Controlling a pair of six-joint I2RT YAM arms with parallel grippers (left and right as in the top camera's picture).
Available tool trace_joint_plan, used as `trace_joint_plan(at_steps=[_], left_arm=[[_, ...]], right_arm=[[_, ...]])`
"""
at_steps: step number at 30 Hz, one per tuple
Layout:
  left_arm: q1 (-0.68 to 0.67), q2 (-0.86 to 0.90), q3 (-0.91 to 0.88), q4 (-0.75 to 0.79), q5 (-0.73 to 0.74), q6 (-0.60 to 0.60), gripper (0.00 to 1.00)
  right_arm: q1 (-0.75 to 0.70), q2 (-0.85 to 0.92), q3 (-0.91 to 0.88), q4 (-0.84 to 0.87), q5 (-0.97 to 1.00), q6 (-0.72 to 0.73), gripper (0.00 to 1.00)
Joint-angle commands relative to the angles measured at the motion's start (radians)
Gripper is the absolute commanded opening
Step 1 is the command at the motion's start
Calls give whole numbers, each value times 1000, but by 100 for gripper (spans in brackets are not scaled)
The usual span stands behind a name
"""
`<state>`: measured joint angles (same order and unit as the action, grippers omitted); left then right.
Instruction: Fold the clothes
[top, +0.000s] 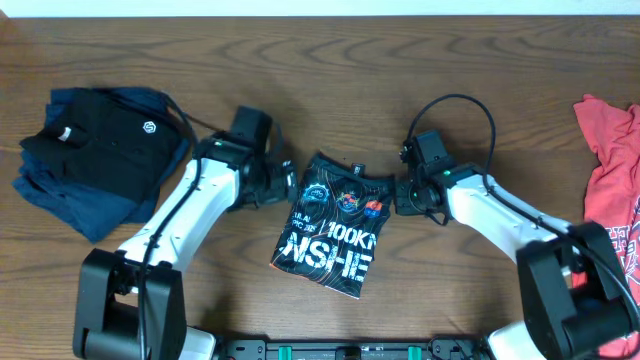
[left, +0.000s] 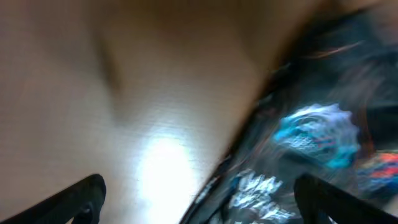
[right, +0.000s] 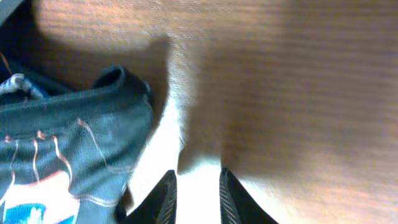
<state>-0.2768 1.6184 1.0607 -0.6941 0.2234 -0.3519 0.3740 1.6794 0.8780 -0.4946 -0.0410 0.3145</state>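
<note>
The jersey (top: 330, 226) lies folded small between both arms. Left gripper (left: 199, 199) spread wide, right gripper (right: 196, 193) nearly pressed together, empty; next likely moving it aside.

overhead looks down; wrist views skim jersey (top: 332, 226).

Place: robot lab bench
Evidence: two arms mounted at a bare wooden worktop (top: 330, 60), sorted garment piles
</note>
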Motion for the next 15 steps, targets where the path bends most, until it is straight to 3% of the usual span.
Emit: trace_joint_plan(at_steps=[1, 3, 4, 8, 11, 15], left_arm=[[22, 9, 3, 59, 255, 217, 98], [29, 16, 3, 106, 329, 280, 98], [30, 21, 3, 129, 346, 296, 98], [32, 42, 3, 194, 401, 351, 98], [32, 69, 3, 214, 478, 397, 98], [32, 134, 3, 236, 472, 397, 98]], right_arm=[[-11, -106, 16, -37, 45, 6, 26], [-17, -169, 16, -85, 44, 6, 47], [-21, -195, 16, -103, 44, 6, 68], [-28, -296, 16, -164, 42, -5, 96], [-28, -352, 16, -202, 37, -34, 99], [-28, -384, 16, -256, 37, -43, 99]])
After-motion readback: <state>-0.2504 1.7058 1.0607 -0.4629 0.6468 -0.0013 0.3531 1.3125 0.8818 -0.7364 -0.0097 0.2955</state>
